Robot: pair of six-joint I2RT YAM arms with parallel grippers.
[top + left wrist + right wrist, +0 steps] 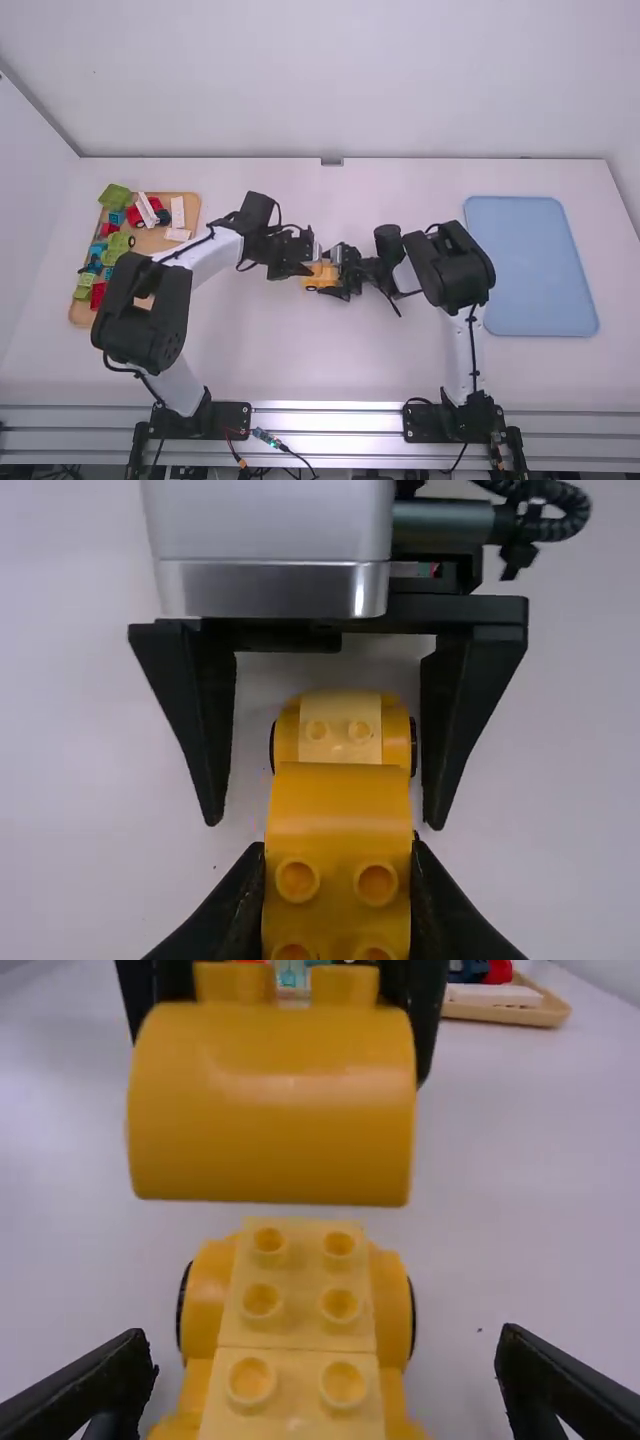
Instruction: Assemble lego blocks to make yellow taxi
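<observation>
Observed curved yellow block (270,1110) gripped in left gripper (306,268), studs up. Found wheeled yellow base (300,1380) lower than held block, apart from it, between spread fingers of right gripper (336,270). Logged right gripper as open, not touching base on either side. Noted wooden tray (189,202) with mixed blocks well apart from left gripper, on side away from right gripper; blue tray (530,265) well apart from right gripper, beyond its arm.

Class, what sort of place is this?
Probably a robotics lab: two black-and-white jointed robot arms, mounted at a flat white table holding a tan rectangular tray of colourful toy blocks.
</observation>
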